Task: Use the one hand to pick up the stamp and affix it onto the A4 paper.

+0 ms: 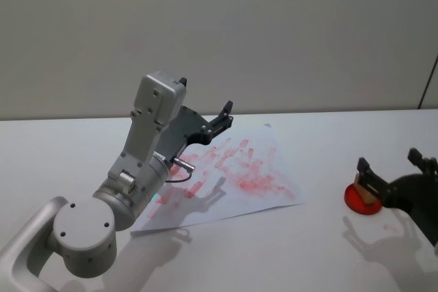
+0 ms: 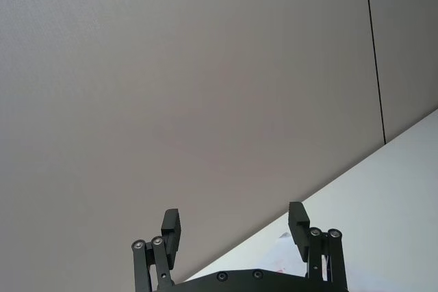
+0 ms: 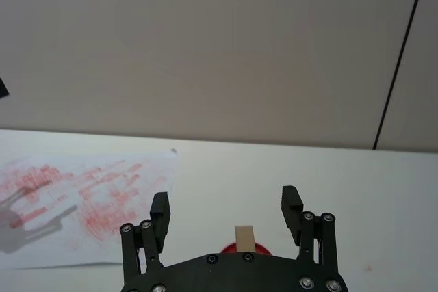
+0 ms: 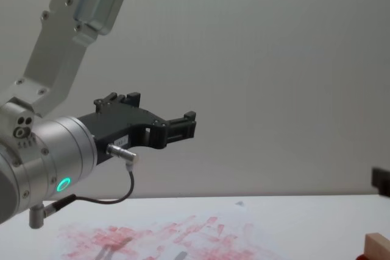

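right hand (image 3: 226, 200) spread wide just above stamp (image 3: 244, 237) on red pad (image 1: 354, 204); left hand (image 2: 233, 215) wide over a4 paper (image 1: 263, 184).

Plain matte grey-beige wall (image 1: 274, 32) across the upper frame, thin dark vertical seam (image 1: 429, 80) at the right edge, smooth white tabletop (image 1: 308, 251) below, soft even light

Bright, even light; soft shadows
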